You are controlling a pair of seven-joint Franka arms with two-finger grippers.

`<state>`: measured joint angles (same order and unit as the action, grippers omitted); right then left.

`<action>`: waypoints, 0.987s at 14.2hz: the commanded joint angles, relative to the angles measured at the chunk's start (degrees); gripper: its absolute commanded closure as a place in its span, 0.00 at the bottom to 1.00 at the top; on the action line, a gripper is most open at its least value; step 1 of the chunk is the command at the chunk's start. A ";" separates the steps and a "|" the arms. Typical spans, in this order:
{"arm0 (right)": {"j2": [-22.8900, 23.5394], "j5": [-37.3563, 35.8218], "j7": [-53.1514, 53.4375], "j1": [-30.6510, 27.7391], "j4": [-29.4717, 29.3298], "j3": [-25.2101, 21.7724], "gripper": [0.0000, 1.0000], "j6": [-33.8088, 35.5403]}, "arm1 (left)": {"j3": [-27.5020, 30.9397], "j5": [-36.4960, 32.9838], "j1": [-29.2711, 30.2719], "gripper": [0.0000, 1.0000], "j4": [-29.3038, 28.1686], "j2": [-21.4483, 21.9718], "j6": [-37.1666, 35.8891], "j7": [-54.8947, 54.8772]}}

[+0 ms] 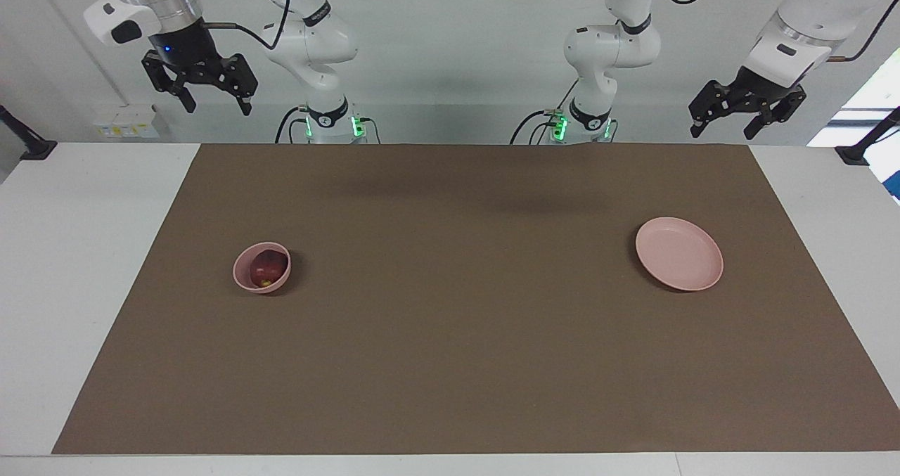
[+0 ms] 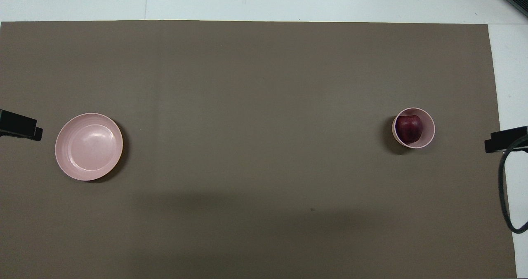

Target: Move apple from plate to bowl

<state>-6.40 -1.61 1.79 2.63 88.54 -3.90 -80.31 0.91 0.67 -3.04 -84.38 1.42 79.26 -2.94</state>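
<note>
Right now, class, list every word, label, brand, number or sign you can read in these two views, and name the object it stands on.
None can be read.
The apple, the bowl, the plate and the brown mat carry no text.
The pale labels on the wall near the right arm's end of the table are too small to read.

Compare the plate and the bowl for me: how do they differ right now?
The plate is wide and flat with a low rim; the bowl is narrower and deeper. The plate holds nothing, while the bowl holds the apple. The plate sits toward the left arm's end of the table, the bowl toward the right arm's. Both are round and pale pink.
</note>
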 commanded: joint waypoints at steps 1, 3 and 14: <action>-1.95 -1.38 -1.61 -0.44 2.69 0.47 0.00 -2.04 | 0.15 -0.32 0.14 0.00 0.71 0.25 -0.77 -0.22; -2.30 -1.47 -1.61 -0.35 3.39 0.38 0.00 -3.26 | 0.06 -0.32 0.67 0.00 0.63 0.25 -0.69 -0.22; -2.74 -1.65 -3.37 -0.17 4.27 0.91 0.00 -4.68 | -1.26 -0.32 2.34 0.00 0.27 0.33 -0.42 -0.22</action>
